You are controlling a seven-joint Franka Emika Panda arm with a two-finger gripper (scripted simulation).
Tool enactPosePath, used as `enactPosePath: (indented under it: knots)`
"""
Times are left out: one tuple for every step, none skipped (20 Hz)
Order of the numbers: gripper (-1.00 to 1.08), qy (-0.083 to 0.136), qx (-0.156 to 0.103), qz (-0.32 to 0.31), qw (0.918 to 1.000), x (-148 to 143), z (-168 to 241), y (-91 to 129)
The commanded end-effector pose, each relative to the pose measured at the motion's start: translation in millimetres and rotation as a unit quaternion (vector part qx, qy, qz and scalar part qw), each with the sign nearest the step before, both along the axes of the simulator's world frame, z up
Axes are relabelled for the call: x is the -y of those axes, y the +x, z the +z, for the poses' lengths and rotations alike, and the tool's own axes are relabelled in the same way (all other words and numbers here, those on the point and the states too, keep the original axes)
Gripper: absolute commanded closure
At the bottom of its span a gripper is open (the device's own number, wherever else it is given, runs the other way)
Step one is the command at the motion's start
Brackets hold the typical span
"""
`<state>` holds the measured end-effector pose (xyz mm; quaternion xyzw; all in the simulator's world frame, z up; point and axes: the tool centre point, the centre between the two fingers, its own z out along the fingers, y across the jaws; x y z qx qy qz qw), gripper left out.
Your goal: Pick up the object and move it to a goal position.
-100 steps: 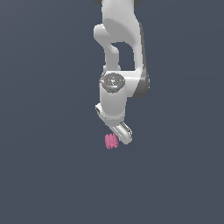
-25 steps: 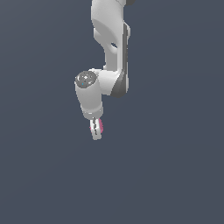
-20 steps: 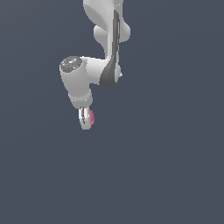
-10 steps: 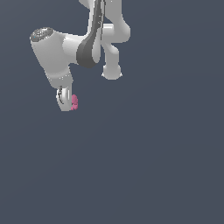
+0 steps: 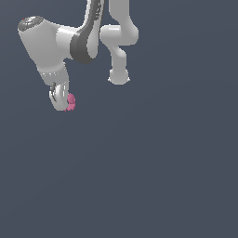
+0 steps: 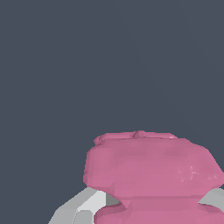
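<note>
— Since half a second ago the white jointed arm (image 5: 69,39) has shifted further up and to the left; the big move came before, when it swung up and over toward the exterior view's left, and the small pink lumpy blob (image 5: 70,102) went with it.

— So the hand (image 5: 62,101) has it?

— Yes, clenched on it. The pale grey fingers (image 5: 56,96) are drawn in close, and the blob sits against them at the tip, bulging out toward the exterior view's right.

— Where is it, then?

— Up in the air, high at the exterior view's left, with only flat dark slate-grey backdrop (image 5: 153,176) around and below it.

— What's it like close up?

— In the wrist view the blob (image 6: 148,170) is matte, faceted, stacked in broad ridges with a pinched waist between them. Smooth grey finger (image 6: 81,208) surfaces show at both of its sides, touching it.
</note>
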<state>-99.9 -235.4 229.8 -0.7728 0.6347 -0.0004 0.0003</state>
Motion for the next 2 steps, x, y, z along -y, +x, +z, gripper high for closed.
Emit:
enactPosePath:
  knots:
    - [1.08,0.0,-0.001,0.001,1.0,-1.8,-1.4,1.5]
    - [1.08,0.0,-0.001,0.001,1.0,-2.1,-1.7,1.7]
